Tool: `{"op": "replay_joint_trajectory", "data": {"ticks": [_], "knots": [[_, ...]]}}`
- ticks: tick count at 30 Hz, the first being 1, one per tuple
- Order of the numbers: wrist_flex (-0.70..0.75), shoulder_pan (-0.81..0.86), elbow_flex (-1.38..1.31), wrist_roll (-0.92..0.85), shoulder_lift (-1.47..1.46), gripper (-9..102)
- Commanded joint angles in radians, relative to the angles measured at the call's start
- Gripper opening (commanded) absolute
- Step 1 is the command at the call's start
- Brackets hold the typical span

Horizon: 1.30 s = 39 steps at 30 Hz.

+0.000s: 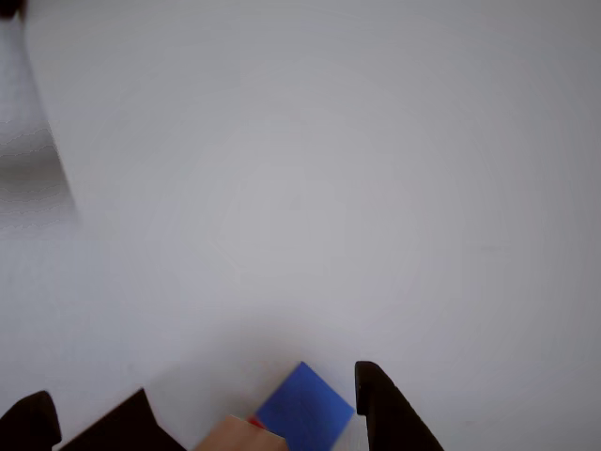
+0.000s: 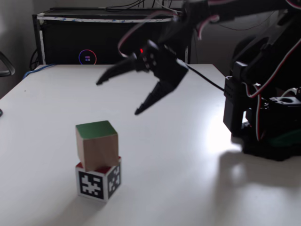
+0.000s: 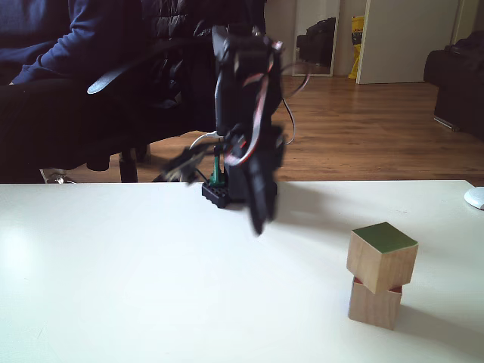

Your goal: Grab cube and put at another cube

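The cube [image 2: 96, 143], light wood with a green top face, sits tilted on top of another cube [image 2: 99, 181], whose red top peeks out beneath it and whose near sides carry black-and-white marker patterns. Both fixed views show this stack, with the cube [image 3: 382, 257] above the other cube [image 3: 373, 303]. My gripper [image 2: 117, 98] hangs open in the air above and to the right of the stack, holding nothing. It appears blurred in a fixed view [image 3: 213, 201]. In the other view, a blue face [image 1: 305, 409] and a wood corner [image 1: 239, 437] show between the fingers [image 1: 390, 409].
The arm's black base [image 2: 263, 117] stands at the right of the white table [image 2: 188, 179]. A dark cabinet [image 2: 70, 42] lies behind the table's far edge. A seated person's sleeve [image 3: 45, 38] and a chair are beyond the table in a fixed view.
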Motion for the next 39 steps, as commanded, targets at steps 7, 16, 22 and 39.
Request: {"op": "replay_joint_trajectory", "data": {"ticks": [7, 16, 22, 39], "knots": [[-0.101, 0.012, 0.233, 0.005, 0.273, 39], [0.153, -0.031, 0.566, -0.072, 0.974, 28], [0.282, -0.035, 0.534, -0.077, 0.983, 5], [0.451, -0.055, 0.494, -0.064, 0.983, 1]]}}
